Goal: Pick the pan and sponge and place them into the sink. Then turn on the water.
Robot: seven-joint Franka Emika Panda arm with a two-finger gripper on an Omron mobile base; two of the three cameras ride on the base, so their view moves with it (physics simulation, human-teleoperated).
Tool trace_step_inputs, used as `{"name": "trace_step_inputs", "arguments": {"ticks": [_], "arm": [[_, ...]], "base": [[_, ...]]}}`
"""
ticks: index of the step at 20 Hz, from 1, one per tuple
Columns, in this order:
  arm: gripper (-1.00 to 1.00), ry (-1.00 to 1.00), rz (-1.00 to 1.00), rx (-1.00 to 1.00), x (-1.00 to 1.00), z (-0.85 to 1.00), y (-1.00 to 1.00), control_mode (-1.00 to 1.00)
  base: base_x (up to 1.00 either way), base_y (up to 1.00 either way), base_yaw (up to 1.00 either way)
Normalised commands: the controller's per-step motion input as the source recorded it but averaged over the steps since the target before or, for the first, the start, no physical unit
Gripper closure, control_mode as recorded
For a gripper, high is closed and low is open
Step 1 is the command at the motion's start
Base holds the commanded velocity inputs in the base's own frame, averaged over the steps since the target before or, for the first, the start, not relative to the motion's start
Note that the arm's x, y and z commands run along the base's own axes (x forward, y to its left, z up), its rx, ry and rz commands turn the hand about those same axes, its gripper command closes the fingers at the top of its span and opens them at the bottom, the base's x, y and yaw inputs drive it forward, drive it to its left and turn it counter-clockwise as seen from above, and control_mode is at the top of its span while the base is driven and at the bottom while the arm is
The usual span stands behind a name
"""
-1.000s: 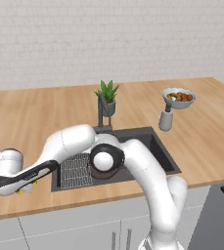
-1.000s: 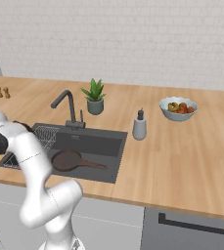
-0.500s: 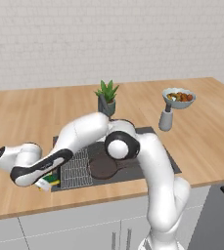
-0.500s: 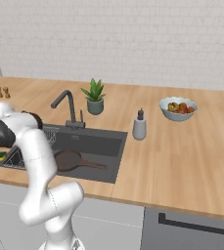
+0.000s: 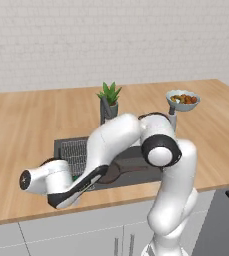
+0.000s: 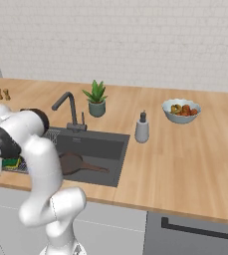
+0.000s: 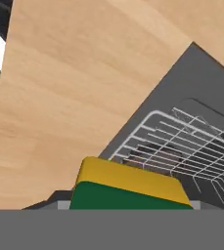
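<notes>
My gripper [image 6: 5, 165] is shut on the sponge [image 6: 11, 162], a small block with a green top over yellow. It hangs low over the front left of the sink [image 6: 110, 158], above the wire rack [image 7: 182, 141]. From the hand camera the sponge [image 7: 128, 188] sits close at the bottom, with the rack just beyond it. In the left base view the sponge [image 5: 74, 177] peeks out beside the gripper [image 5: 77, 181]. The dark pan [image 6: 70, 162] lies in the basin, its handle pointing right; my arm partly covers the pan [image 5: 115, 171]. No water is in view at the faucet [image 6: 68, 105].
A potted plant [image 6: 96, 99] stands behind the sink. On the counter to the right are a soap dispenser [image 6: 142, 129] and a white bowl of food [image 6: 181, 110]. Two small shakers [image 6: 2, 93] stand at the far left. Bare wooden counter [image 7: 74, 88] lies left of the basin.
The arm has swung right with the sponge, from over the counter left of the sink to above the rack in the basin. The pan has stayed put.
</notes>
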Motion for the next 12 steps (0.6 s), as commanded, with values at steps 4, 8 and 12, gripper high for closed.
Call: {"name": "trace_step_inputs", "arguments": {"ticks": [4,8,12], "arm": [[1.00,-0.14,-0.15,0.22,0.00,0.93,-0.97,-1.00],[1.00,-0.01,-0.07,0.23,0.00,1.00,-0.89,-1.00],[1.00,-0.01,-0.12,0.17,0.00,0.81,-0.93,-1.00]], "base": [[0.00,0.00,0.00],[0.00,0.00,0.00],[0.00,0.00,0.00]]}}
